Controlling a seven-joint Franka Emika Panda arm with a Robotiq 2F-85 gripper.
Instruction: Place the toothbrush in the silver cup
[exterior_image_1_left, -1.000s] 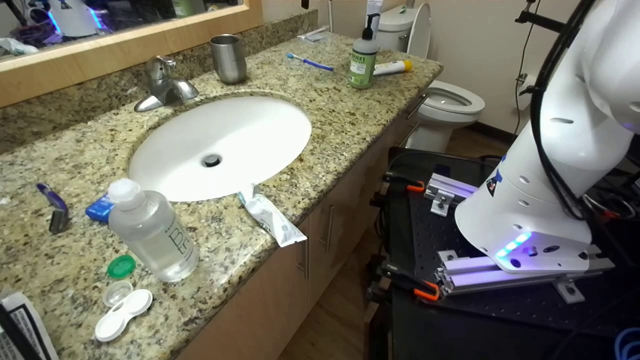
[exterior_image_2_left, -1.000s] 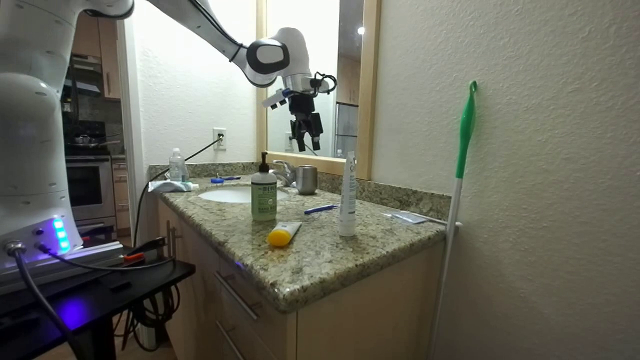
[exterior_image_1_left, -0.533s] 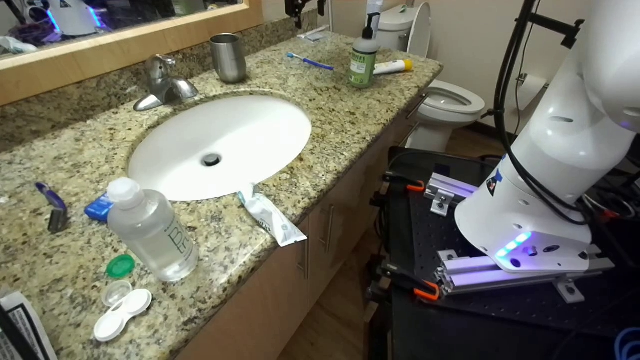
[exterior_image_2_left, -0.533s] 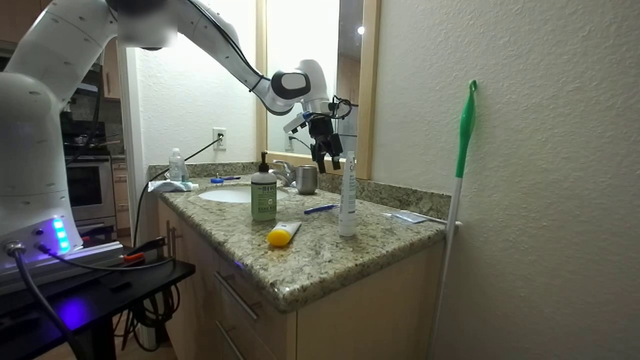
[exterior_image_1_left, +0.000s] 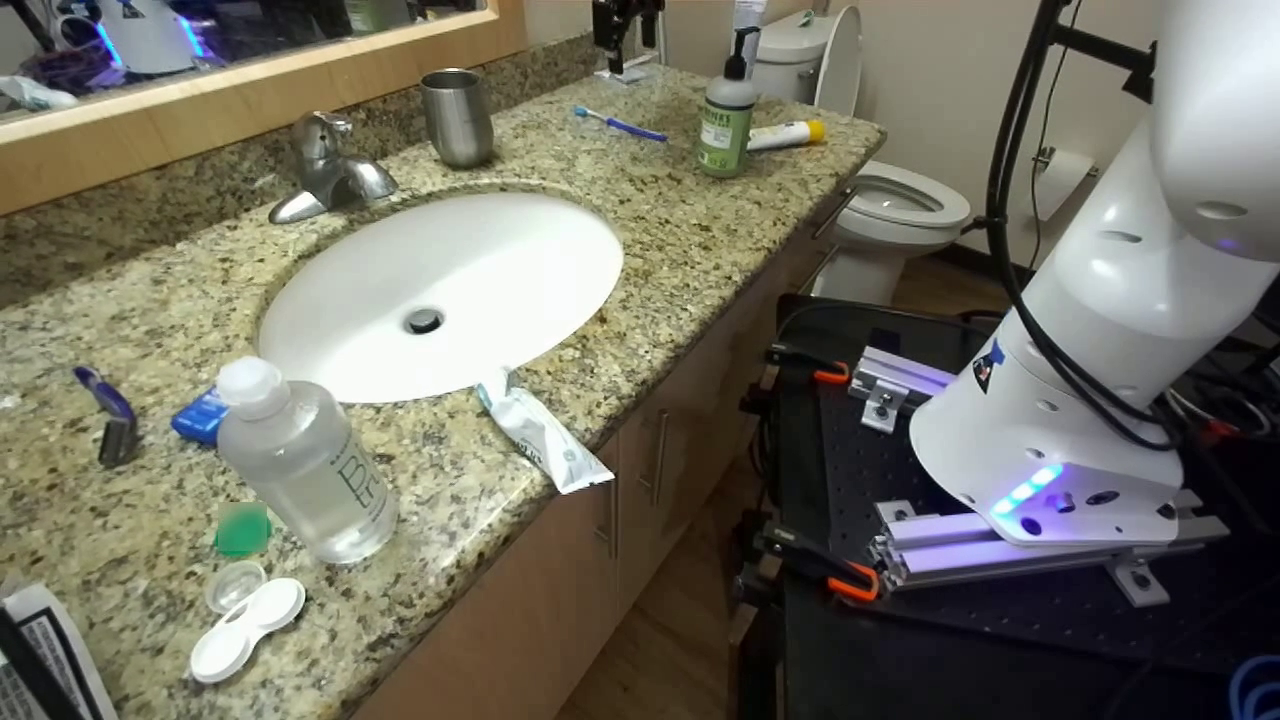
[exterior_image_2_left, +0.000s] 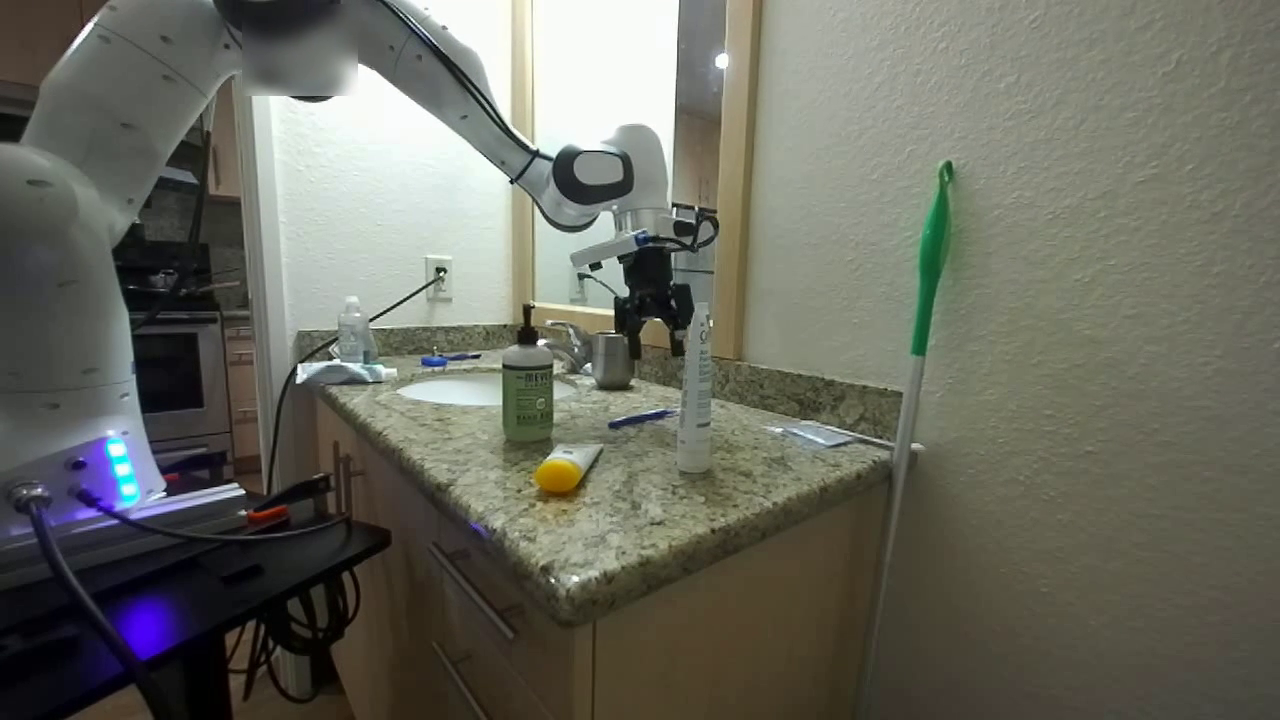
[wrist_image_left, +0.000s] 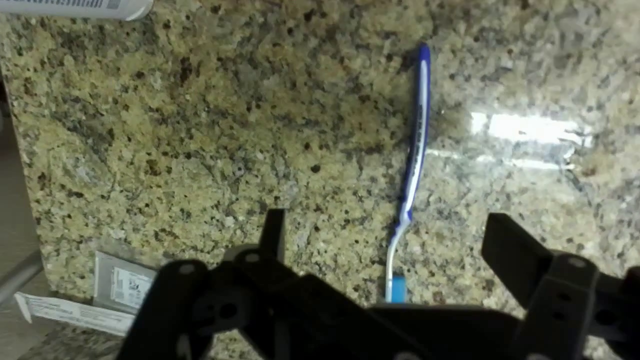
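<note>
The toothbrush (exterior_image_1_left: 634, 128) has a blue and white handle and a light blue head. It lies flat on the counter between the cup and the soap bottle, and shows in both exterior views (exterior_image_2_left: 643, 418). In the wrist view the toothbrush (wrist_image_left: 419, 130) runs up from between the fingers, its head partly hidden by the gripper body. The silver cup (exterior_image_1_left: 458, 118) stands upright beside the faucet, also in an exterior view (exterior_image_2_left: 613, 362); it is out of the wrist view. My gripper (exterior_image_2_left: 656, 348) is open, empty and above the counter, fingers pointing down (exterior_image_1_left: 632, 58), on either side of the brush's neck from above (wrist_image_left: 386, 215).
A green soap bottle (exterior_image_1_left: 724, 130), a yellow-capped tube (exterior_image_2_left: 568, 470) and a standing white tube (exterior_image_2_left: 695, 410) are near the toothbrush. A plastic packet (wrist_image_left: 127, 287) lies near the wall. The faucet (exterior_image_1_left: 335, 170) and sink (exterior_image_1_left: 540, 290) are beside the cup.
My gripper has come down towards the counter and away from the faucet end, into view above the back of the counter. Its wrist has turned a little. The toothbrush and cup have not moved.
</note>
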